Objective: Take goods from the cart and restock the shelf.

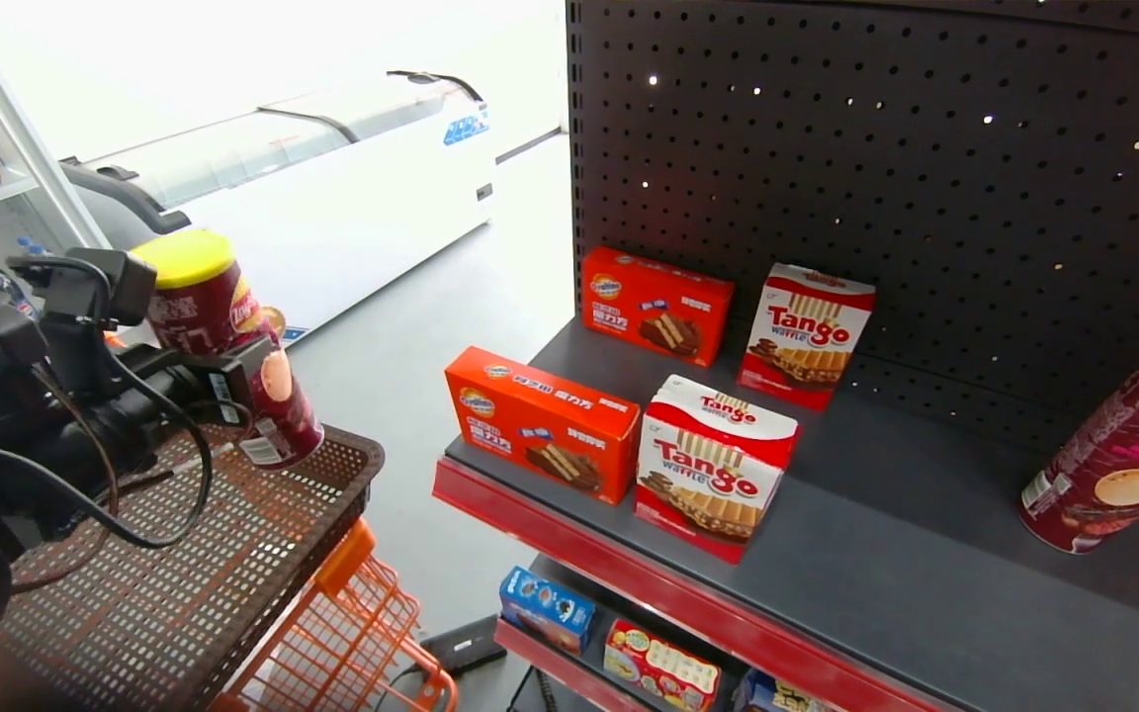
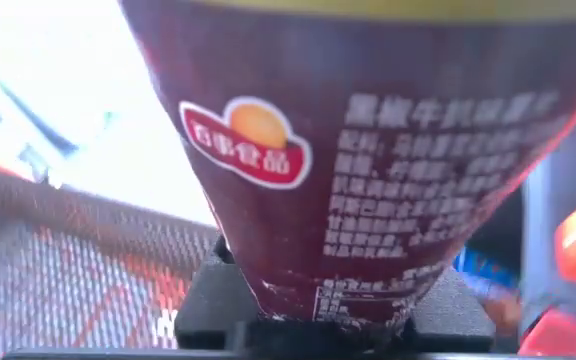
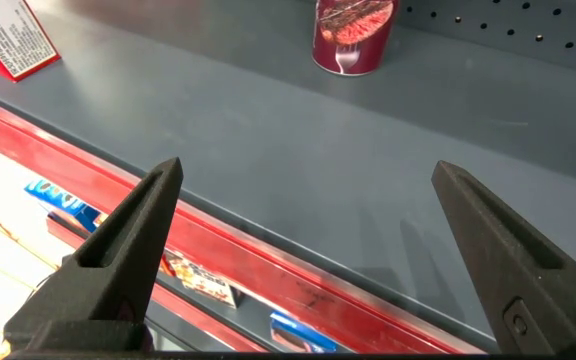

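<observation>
Clamping the chip can around its lower half, the left gripper has its jaws closed on the maroon body. The far-side finger is hidden behind the can and the near one is partly masked by the wrist housing and cables. In the left wrist view the can crowds the lens, its upper end is cut off, and only the black base of the left gripper shows under it.

Can's long axis is tilted: the yellow lid is up and toward the robot's left, the base down and toward the shelf side. It hangs over the far corner of the cart's brown mesh basket; whether the base clears the rim cannot be told. It is well apart from the shelf.

Right gripper: jaws spread wide, nothing between the dark fingers, poised over the shelf's grey board near its red front lip.

Shelf stock:
- Two orange boxes and.
- Two white-and-red wafer boxes and.
- A second can at the right, its top clipped by the head view's edge.

Behind the stock is a pegboard back. An orange wire basket sits under the mesh one.
</observation>
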